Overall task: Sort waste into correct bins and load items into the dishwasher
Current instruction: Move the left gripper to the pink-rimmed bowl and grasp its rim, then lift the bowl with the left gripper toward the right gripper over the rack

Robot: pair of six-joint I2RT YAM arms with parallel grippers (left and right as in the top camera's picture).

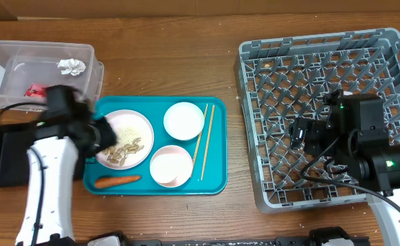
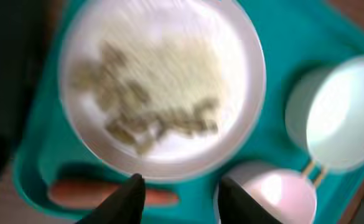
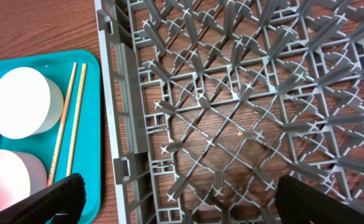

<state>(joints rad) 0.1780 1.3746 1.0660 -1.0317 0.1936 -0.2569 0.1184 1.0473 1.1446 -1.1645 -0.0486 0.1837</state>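
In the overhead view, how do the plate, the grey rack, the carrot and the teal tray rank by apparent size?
Largest to smallest:
rack
teal tray
plate
carrot
No two look alike in size.

Both arms reaching in, both grippers unloaded

From overhead I see the left arm (image 1: 46, 178) rise from the near edge as a white link, bend at its black wrist and aim the left gripper (image 1: 100, 133) inward and down. On its wrist view the left gripper (image 2: 180, 199) shows two dark fingertips (image 2: 132, 190) parted with a clear gap and nothing between them. The right arm (image 1: 391, 205) comes in from the near right corner, its black housing carrying a green light, and the right gripper (image 1: 299, 133) points left. On its wrist view the right gripper (image 3: 180, 199) has its jaws spread to the frame corners and holds nothing
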